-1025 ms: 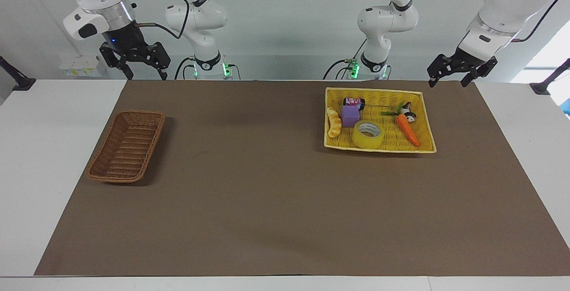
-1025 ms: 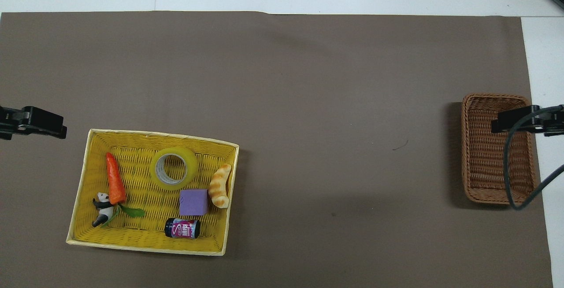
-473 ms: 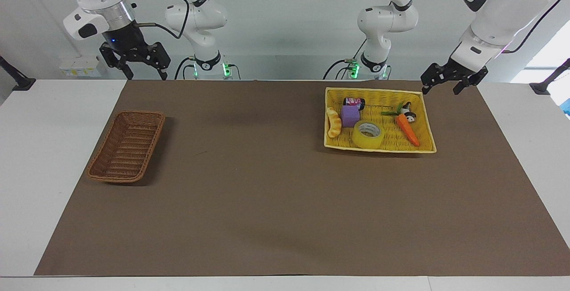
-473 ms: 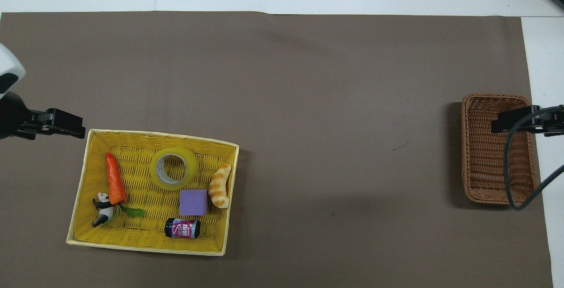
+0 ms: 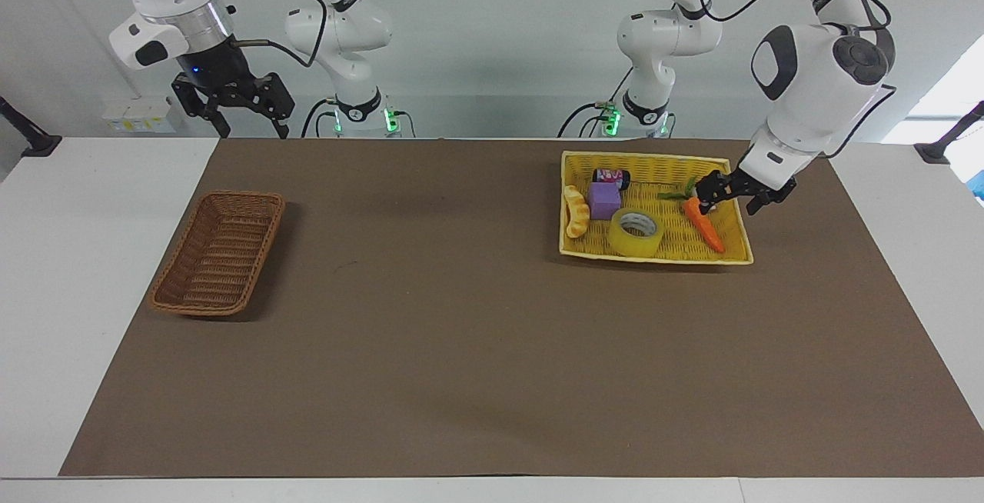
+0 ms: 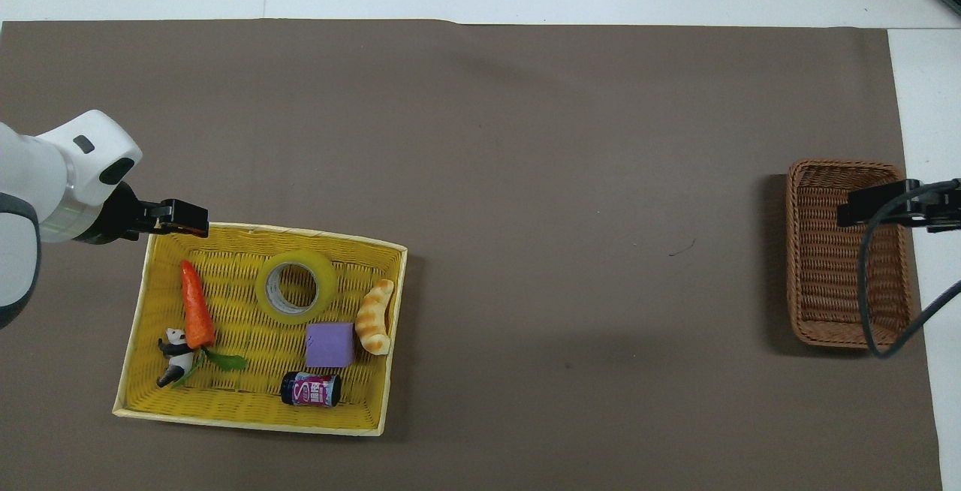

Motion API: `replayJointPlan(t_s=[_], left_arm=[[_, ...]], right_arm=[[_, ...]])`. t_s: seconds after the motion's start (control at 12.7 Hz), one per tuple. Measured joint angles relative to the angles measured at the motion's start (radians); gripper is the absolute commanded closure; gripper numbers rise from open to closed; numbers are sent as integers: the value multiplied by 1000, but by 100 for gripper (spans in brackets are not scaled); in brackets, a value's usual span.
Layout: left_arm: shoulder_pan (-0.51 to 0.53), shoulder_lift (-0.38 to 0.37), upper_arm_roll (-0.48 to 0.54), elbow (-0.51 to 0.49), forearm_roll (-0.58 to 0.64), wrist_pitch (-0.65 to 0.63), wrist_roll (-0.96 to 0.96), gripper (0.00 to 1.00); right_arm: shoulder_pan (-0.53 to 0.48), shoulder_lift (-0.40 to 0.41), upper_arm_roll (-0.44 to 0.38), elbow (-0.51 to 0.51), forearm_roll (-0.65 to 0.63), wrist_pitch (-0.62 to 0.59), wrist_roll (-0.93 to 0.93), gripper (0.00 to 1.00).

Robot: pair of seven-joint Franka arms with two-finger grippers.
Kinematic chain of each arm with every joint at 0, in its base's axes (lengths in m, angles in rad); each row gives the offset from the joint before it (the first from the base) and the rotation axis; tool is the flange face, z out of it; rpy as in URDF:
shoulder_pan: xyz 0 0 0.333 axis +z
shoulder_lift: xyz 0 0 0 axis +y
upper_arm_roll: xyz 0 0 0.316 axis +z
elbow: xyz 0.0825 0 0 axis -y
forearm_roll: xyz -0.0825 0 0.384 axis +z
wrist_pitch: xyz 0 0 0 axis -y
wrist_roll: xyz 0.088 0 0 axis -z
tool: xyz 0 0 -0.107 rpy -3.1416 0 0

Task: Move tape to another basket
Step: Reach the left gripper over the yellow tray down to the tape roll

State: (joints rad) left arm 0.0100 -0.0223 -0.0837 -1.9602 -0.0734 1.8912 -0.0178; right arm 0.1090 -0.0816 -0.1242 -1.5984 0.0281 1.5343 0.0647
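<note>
Tape [image 5: 636, 233] in yellow basket [image 5: 653, 165], left end effector [image 5: 729, 197] over it.

Site: robotics lab | Evidence: two white arms [image 5: 815, 64] mounted at a white table [image 5: 84, 272] against a bare pale wall | brown mat [image 5: 477, 349] covered the worktop | cables ran along the arms, green lamps [image 5: 390, 117] glowed at the bases | toy props sat in a yellow basket [image 5: 723, 257]

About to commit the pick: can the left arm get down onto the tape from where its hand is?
Probably yes. The left hand hangs over the yellow basket by the carrot, and the tape lies flat and uncovered, with the purple block close beside it.
</note>
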Motion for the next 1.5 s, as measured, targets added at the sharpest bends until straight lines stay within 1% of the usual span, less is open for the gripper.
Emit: replayJointPlan(t_s=[0.32, 0.47, 0.71, 0.87, 0.95, 1.1, 1.26, 1.34, 1.42, 1.5], left_arm=[[-1, -3, 0, -2, -1, 1, 0, 0], [-1, -2, 0, -18, -30, 28, 0, 0], [-17, 21, -8, -99, -77, 146, 1, 0], [-52, 64, -11, -156, -103, 237, 1, 0], [-65, 82, -12, -182, -109, 263, 1, 0], [-72, 92, -11, -228, -109, 277, 12, 0], [-69, 87, -4, -232, -111, 260, 34, 0], [-69, 84, -2, -228, -111, 241, 39, 8], [-70, 81, -3, -229, -112, 229, 40, 12], [-71, 78, -5, -238, -112, 226, 41, 22]], right_arm=[[0, 0, 0, 0, 0, 0, 0, 0], [0, 0, 0, 0, 0, 0, 0, 0], [0, 0, 0, 0, 0, 0, 0, 0], [0, 0, 0, 0, 0, 0, 0, 0], [0, 0, 0, 0, 0, 0, 0, 0], [0, 0, 0, 0, 0, 0, 0, 0], [0, 0, 0, 0, 0, 0, 0, 0], [0, 0, 0, 0, 0, 0, 0, 0], [0, 0, 0, 0, 0, 0, 0, 0], [0, 0, 0, 0, 0, 0, 0, 0]])
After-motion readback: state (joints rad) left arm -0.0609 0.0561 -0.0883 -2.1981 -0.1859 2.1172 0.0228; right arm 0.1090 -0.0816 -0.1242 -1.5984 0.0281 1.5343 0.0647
